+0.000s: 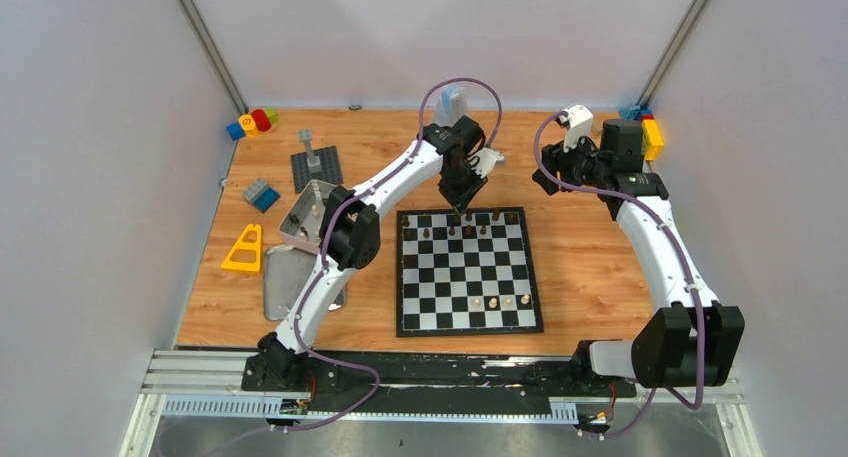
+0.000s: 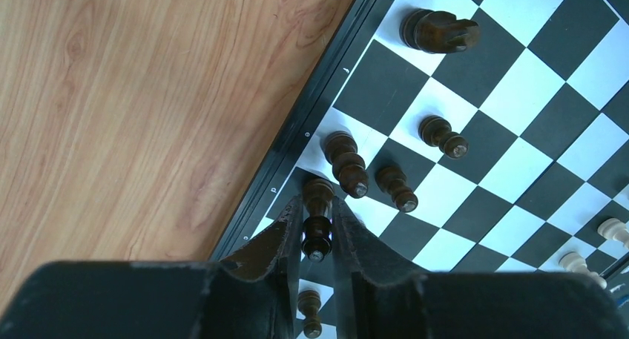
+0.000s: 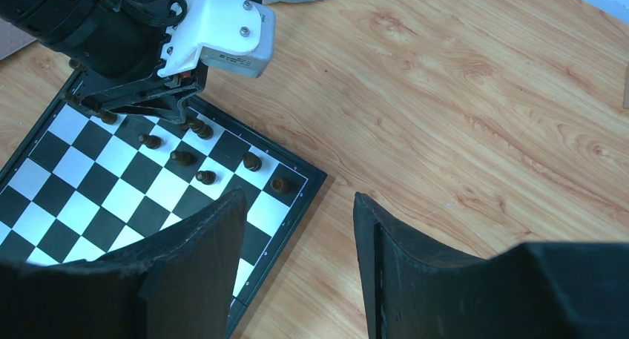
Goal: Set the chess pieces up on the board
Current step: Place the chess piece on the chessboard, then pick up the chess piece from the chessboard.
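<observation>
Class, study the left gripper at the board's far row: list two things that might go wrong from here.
1. The left gripper grips a dark piece with a neighbouring piece close by; opening fingers may topple it.
2. The dark piece sits near the edge of the board; it might tip off.

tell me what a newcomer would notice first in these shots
The black-and-white board mid-table draws the eye, with dark chess pieces along its far edge and a few cream pieces near the front. The left gripper stands over that far edge, pinching a dark piece. The right gripper hovers open over the wooden table beside the board's far right corner.
</observation>
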`<state>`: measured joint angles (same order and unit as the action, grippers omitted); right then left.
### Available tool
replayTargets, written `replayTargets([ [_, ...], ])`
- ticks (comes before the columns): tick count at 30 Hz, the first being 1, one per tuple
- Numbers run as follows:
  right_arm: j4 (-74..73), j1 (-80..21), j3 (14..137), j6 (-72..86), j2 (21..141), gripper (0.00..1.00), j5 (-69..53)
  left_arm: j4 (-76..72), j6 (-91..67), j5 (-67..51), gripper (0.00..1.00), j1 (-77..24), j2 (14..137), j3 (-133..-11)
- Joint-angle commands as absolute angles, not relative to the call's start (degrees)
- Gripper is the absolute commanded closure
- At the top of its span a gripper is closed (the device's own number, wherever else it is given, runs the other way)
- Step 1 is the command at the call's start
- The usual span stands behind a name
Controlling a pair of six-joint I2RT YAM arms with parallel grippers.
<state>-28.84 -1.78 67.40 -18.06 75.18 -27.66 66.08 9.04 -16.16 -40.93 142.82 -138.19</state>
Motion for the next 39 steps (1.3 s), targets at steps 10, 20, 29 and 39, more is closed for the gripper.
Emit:
replayTargets([
  [10, -26.6, -1.6, 66.9, -17.7, 75.5, 0.44, -32.0, 67.2, 8.8, -14.8, 0.53, -41.7, 140.8, -140.6],
  [20, -26.2, -2.5, 67.1, -14.7, 78.0, 0.45, -36.2, 64.7, 11.5, -10.1, 0.37, -41.5, 129.7, -131.8],
  [29, -24.6, -9.0, 68.4, -12.9, 82.8, 0.46, -32.1, 62.2, 13.0, -7.6, 0.35, -37.4, 114.5, -117.7],
  [39, -26.4, -18.5, 74.8, -16.0, 94.8, 0.49, -24.9, 58.8, 11.8, -7.7, 0.35, -31.1, 101.1, -106.2],
])
